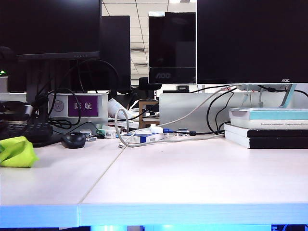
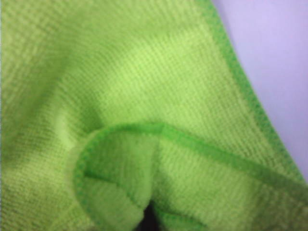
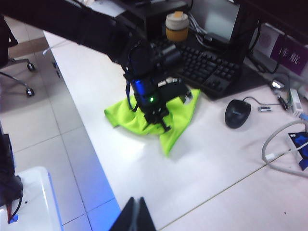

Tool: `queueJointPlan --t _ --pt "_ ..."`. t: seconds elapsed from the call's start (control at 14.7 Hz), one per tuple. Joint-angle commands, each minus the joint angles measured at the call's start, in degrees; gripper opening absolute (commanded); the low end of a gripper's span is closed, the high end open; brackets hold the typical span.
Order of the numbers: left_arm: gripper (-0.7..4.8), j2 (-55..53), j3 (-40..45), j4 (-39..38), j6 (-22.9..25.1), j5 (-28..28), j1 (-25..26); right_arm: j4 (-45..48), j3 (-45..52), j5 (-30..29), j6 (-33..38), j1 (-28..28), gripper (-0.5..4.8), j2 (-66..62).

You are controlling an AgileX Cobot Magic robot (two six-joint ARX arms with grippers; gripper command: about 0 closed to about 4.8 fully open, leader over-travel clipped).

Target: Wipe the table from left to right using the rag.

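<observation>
The lime-green rag [image 1: 17, 151] lies bunched at the far left of the white table [image 1: 192, 178]. In the right wrist view my left gripper [image 3: 163, 126] points down into the rag [image 3: 144, 118], its fingertips sunk in the cloth. In the left wrist view the rag [image 2: 120, 96] fills nearly the whole picture, with a hemmed fold pinched up at the jaws and a strip of table [image 2: 274, 43] at one side; the fingers are hidden by cloth. My right gripper [image 3: 137, 214] hangs shut and empty over the table's front edge, well away from the rag.
A black keyboard [image 3: 207, 67] and a black mouse [image 3: 237, 113] sit just behind the rag, with a lidded cup [image 3: 176, 26] further back. Loose cables [image 1: 130, 137] and small boxes lie mid-table at the back. Stacked books [image 1: 269, 127] stand at the back right, under monitors.
</observation>
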State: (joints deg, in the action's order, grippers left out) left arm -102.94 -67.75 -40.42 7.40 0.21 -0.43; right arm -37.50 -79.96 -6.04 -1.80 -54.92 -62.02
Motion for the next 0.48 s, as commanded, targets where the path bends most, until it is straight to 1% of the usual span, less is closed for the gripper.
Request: queueJointPlan --t 0.07,0.2,0.27,0.41,0.48 --pt "-0.06 -1.4 1.42 -9.97 4.87 3.96 -3.26 1.27 -0.31 0.17 -0.17 -0.04 -0.05 0.13" --pt "-0.06 -1.4 1.42 -10.12 4.76 4.11 -6.88 1.22 -0.33 0.17 -0.15 -0.07 -0.05 0.15" --pt "-0.06 -1.4 1.42 -10.73 4.61 4.13 -9.79 0.46 -0.33 0.24 -0.15 -0.04 -0.06 0.17" --pt "-0.06 -1.4 1.42 -11.91 4.61 4.15 -16.15 -4.09 -0.33 3.91 -0.17 -0.04 -0.06 0.17" --pt "-0.06 -1.4 1.42 -11.98 4.61 4.94 -17.49 -4.72 -0.33 5.14 -0.2 -0.07 -0.05 0.17"
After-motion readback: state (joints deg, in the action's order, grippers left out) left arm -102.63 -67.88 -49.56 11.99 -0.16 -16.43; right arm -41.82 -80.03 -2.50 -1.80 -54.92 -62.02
